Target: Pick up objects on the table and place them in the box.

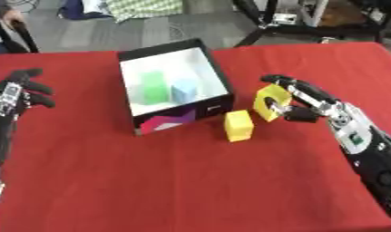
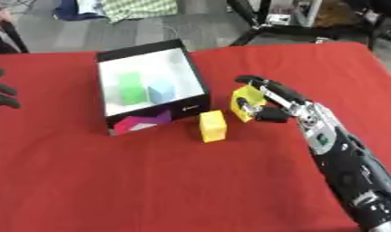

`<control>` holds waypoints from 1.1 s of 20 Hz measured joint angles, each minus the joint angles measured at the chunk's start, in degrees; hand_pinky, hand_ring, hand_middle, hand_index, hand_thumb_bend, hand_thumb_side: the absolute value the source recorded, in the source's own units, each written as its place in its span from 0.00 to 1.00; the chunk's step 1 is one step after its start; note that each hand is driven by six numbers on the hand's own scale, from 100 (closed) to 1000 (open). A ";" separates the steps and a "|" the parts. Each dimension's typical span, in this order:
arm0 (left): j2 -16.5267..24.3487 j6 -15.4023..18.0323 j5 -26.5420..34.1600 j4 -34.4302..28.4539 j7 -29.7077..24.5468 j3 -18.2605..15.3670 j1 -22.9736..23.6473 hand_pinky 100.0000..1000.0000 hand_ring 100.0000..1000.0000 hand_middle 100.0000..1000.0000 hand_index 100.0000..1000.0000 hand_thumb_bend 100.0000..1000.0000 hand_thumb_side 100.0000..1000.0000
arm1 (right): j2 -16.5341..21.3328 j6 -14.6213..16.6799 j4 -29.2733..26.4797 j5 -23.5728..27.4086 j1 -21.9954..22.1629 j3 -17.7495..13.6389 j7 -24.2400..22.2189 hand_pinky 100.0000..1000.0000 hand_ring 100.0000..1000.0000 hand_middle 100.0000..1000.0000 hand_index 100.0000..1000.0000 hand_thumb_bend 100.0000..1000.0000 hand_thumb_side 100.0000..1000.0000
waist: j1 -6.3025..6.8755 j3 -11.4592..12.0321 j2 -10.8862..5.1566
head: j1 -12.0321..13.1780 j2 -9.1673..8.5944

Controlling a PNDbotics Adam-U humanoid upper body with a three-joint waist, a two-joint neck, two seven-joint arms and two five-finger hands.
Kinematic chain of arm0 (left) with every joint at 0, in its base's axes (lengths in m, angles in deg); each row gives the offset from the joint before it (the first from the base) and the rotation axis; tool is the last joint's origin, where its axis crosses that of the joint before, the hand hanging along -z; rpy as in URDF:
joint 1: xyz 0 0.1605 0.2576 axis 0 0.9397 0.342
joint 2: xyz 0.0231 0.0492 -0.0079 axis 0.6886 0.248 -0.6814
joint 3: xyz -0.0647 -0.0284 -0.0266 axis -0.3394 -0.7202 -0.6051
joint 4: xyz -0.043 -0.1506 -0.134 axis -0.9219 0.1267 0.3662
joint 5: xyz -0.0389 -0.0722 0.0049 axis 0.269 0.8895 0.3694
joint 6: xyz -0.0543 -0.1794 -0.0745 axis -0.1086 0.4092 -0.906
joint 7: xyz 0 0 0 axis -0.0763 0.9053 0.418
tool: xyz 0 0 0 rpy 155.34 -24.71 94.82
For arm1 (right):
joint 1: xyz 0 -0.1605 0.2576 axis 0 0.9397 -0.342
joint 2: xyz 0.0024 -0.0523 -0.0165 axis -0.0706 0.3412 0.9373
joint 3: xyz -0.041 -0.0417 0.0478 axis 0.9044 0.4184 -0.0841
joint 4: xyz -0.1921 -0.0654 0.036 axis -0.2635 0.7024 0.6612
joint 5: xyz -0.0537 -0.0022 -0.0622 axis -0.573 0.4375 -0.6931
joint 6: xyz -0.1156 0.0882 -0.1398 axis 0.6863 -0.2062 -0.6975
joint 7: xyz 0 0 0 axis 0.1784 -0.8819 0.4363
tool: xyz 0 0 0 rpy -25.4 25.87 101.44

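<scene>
A black box with a white inside stands at the middle back of the red table. In it stand a green block and a light blue block. A yellow block rests on the cloth just in front of the box's right corner. My right hand is curled round a second yellow piece with my dark thumb tip in front of it, held tilted just right of the box. My left hand hovers open at the left edge, well left of the box.
The red cloth covers the table; its far edge runs behind the box. Beyond it are black stand legs and a checked cloth on the floor. The box front carries a pink and purple pattern.
</scene>
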 measured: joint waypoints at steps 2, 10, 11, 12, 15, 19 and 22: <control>-0.01 0.02 -0.01 0.03 -0.04 0.00 0.06 0.75 0.48 0.51 0.83 0.05 0.92 | -0.28 -0.25 0.48 -0.60 -0.36 -0.21 0.38 1.00 1.00 0.94 0.99 0.00 0.85 | 0.00 0.04 0.00 | 0.00 0.00; -0.46 -0.04 -0.02 0.25 -0.21 0.02 0.12 0.75 0.48 0.51 0.83 0.05 0.92 | -1.34 -1.67 3.08 -4.19 -1.78 -1.44 1.96 1.00 1.00 0.93 0.99 0.00 0.87 | 0.00 0.38 0.17 | 0.00 0.00; -0.48 -0.03 -0.02 0.26 -0.23 0.03 0.12 0.75 0.48 0.51 0.83 0.05 0.93 | -1.49 -1.88 3.49 -4.69 -2.00 -1.69 2.19 1.00 1.00 0.93 0.99 0.00 0.87 | 0.00 0.41 0.18 | 0.00 0.00; -0.49 -0.01 -0.02 0.27 -0.25 0.03 0.12 0.75 0.48 0.51 0.83 0.05 0.93 | -1.60 -2.05 3.92 -5.19 -2.17 -1.81 2.43 1.00 1.00 0.93 0.99 0.00 0.87 | 0.00 0.45 0.18 | 0.00 0.00; -0.49 0.01 -0.02 0.27 -0.30 0.03 0.12 0.75 0.48 0.51 0.83 0.05 0.93 | -1.67 -2.41 5.06 -6.57 -2.41 -2.33 2.93 1.00 1.00 0.93 0.99 0.00 0.88 | 0.00 0.55 0.20 | 0.00 0.00; -0.51 -0.03 -0.02 0.28 -0.36 0.04 0.12 0.76 0.48 0.51 0.83 0.05 0.93 | -1.80 -2.98 6.36 -8.08 -2.63 -2.92 3.70 1.00 1.00 0.94 0.99 0.00 0.88 | 0.00 0.61 0.20 | 0.00 0.00; -0.53 -0.05 -0.02 0.28 -0.38 0.04 0.13 0.76 0.48 0.51 0.83 0.05 0.93 | -2.09 -3.48 7.19 -9.15 -2.69 -3.19 4.23 1.00 1.00 0.94 0.99 0.00 0.89 | 0.00 0.64 0.20 | 0.00 0.00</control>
